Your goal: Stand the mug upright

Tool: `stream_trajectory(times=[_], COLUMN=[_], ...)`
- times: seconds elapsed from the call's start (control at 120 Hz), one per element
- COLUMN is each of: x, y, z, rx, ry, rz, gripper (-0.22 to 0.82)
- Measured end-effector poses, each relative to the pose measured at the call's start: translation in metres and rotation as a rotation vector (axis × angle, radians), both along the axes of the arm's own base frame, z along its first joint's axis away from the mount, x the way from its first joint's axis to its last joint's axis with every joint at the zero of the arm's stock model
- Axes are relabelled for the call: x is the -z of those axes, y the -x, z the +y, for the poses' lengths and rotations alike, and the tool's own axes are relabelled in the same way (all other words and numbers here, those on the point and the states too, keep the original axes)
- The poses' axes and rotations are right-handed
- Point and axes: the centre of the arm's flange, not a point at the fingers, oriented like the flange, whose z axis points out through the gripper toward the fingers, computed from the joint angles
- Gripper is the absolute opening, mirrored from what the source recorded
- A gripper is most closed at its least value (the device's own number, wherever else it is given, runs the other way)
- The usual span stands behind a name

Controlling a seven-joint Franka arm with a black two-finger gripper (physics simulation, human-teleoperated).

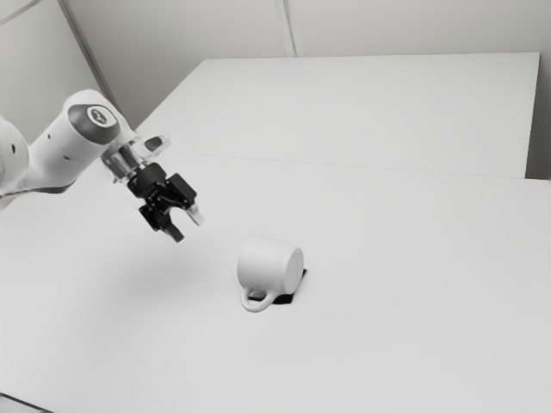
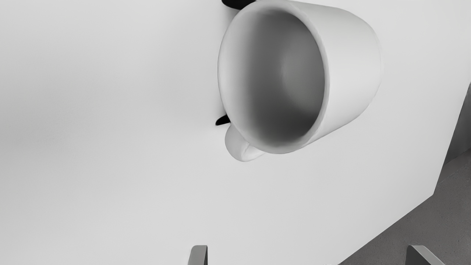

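Observation:
My gripper [image 1: 190, 228] hangs above the table at the exterior view's left of the mug, apart from it, its fingers spread with nothing between them. The white mug [image 1: 263, 263] lies on its side, its base facing the exterior view's right and its handle low against the table. In the wrist view the mug [image 2: 351, 62] turns its dark hollow mouth toward my hand, with the handle at the rim's side; the gripper [image 2: 307, 254] shows two separated fingertips.
A flat black piece [image 1: 282, 299] lies beneath the mug, partly hidden by it. The white table [image 1: 413, 284] extends around the mug, and a table edge with grey floor [image 2: 412, 224] beyond appears in the wrist view. Pale walls stand behind.

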Motion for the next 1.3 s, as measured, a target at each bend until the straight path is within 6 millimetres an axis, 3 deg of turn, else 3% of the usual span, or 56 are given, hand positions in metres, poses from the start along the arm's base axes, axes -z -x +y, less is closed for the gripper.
stream_trajectory(times=[0.267, 0.358, 0.583, 0.842, 1.058, 1.3], x=[0.031, 0.05, 0.076, 0.086, 0.085, 0.077], y=[-0.009, -0.014, -0.024, -0.023, -0.025, -0.028], z=[-0.043, -0.044, -0.043, -0.076, -0.084, -0.1], rx=[-0.014, -0.039, -0.066, -0.027, -0.016, 0.012], ry=[0.122, 0.136, 0.152, 0.186, 0.19, 0.191], rz=[-0.055, -0.06, -0.094, -0.121, -0.148, -0.18], gripper=[0.59, 0.58, 0.59, 0.57, 0.36, 0.21])
